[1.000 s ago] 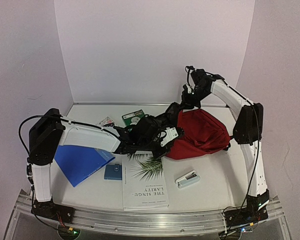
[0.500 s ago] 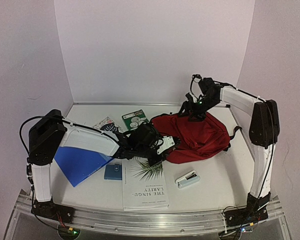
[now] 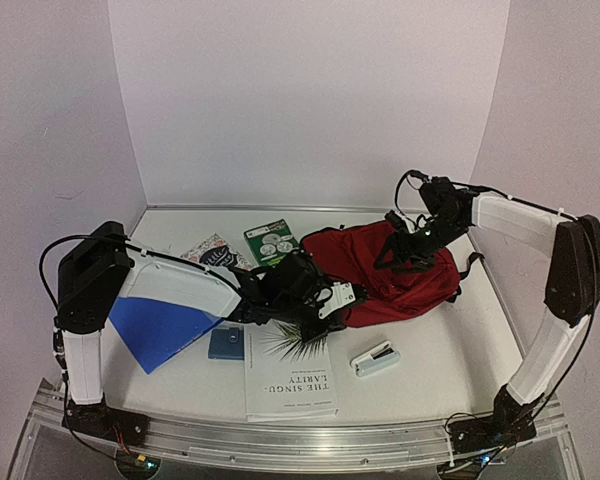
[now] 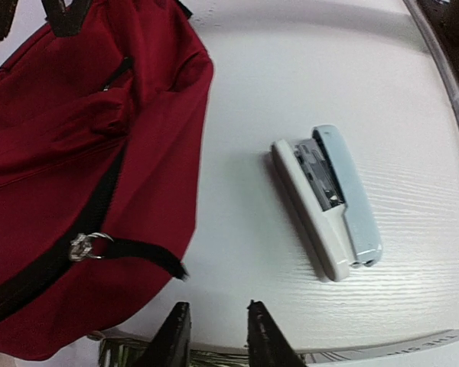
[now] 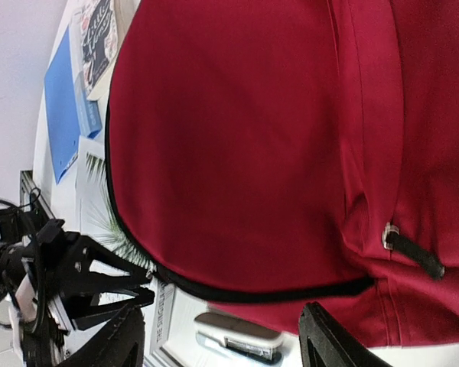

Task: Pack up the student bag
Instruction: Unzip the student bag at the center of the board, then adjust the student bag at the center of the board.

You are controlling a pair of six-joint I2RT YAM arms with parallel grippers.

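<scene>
As it lies, student bag (image 3: pixel 410 285): slumped flat on tabletop (image 3: pixel 450 350) right of centre.
left claw (image 4: pixel 216 315): seen slightly apart, nothing gripped, beside bag.
right claw (image 5: pixel 222 332): held wide apart over bag.

student bag (image 3: pixel 405 268): dark red fabric, black zipper (image 4: pixel 99 206), black pull tab, silver ring (image 4: pixel 83 246).
stapler (image 4: pixel 329 202): off-white body, pale blue-grey top, dark metal inside.
folder (image 3: pixel 160 325): solid bright blue.
small notebook (image 3: pixel 225 344): darker blue.
big book (image 3: pixel 292 375): white cover, green palm-leaf print, black title text.
green booklet (image 3: pixel 271 239): green with white round shapes.
second booklet (image 3: pixel 212 250): white with dark and red print, too small to make out.
surface (image 3: pixel 450 340): white, faint wood grain.
left arm (image 3: pixel 175 280) and right arm (image 3: pixel 515 215): white shells, black joints.
</scene>
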